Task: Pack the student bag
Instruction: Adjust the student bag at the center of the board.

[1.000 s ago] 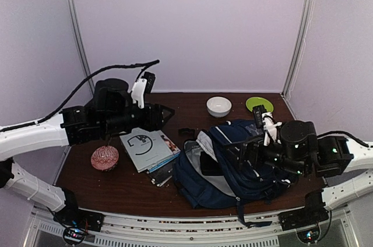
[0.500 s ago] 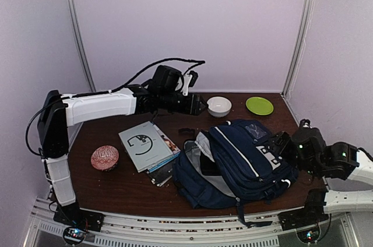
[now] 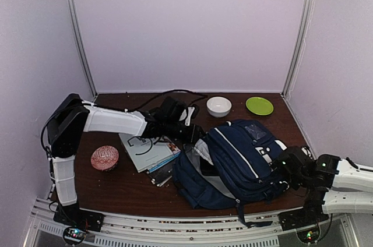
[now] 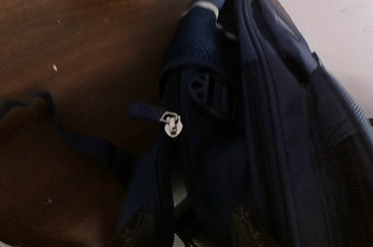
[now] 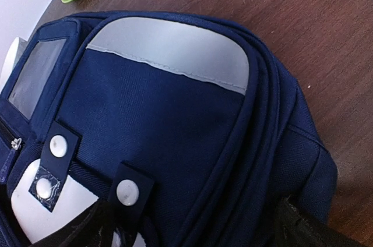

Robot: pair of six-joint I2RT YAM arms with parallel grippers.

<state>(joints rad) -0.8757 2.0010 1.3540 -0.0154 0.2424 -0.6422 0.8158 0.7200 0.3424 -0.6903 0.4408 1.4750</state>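
Observation:
The student bag (image 3: 245, 154), navy with white trim, lies on its back in the middle right of the table, its main compartment unzipped towards the left. My left gripper (image 3: 197, 134) sits at the bag's top end. In the left wrist view it (image 4: 191, 229) is open, its jaws either side of the zip gap just below the metal zip pull (image 4: 172, 124). My right gripper (image 3: 284, 168) is low at the bag's near right corner. In the right wrist view it (image 5: 192, 229) is open, its jaws spread across the front pocket (image 5: 163, 113) by the white-snap straps (image 5: 126, 191).
A white bowl (image 3: 218, 106) and a green plate (image 3: 259, 105) stand at the back. Left of the bag lie a stack of books (image 3: 145, 145), a round pink patterned bowl (image 3: 105, 158) and small dark items (image 3: 160, 177). Walls close in on three sides.
My left arm swung from the back near the bowl down to the bag's top end. My right arm dropped and pulled back to the bag's near right corner.

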